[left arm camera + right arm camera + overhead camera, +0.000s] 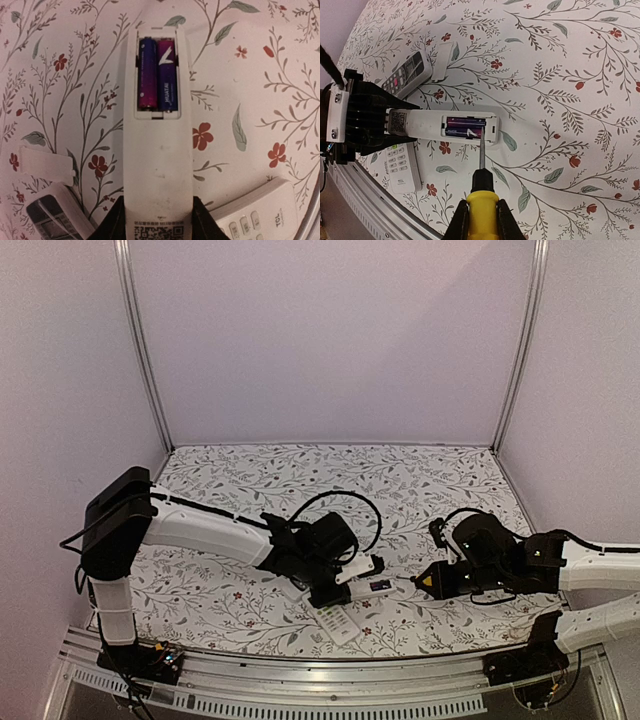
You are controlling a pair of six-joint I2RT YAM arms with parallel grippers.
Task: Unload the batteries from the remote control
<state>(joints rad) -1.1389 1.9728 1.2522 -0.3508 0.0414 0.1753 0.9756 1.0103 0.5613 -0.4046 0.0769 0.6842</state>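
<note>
Clamping the remote (157, 175), left end effector (159, 227) faces its batteries (157, 75); right end effector (481, 220) grips screwdriver (482, 200).

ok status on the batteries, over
Left end effector clamps remote. Right end effector shut on screwdriver, tip short of batteries. Both batteries not yet out. Nothing blocking.

Robot test booth, like a lab cell. Plain white panels (330, 340) between aluminium posts (143, 350) enclose a floral-print tabletop (330, 470).
</note>
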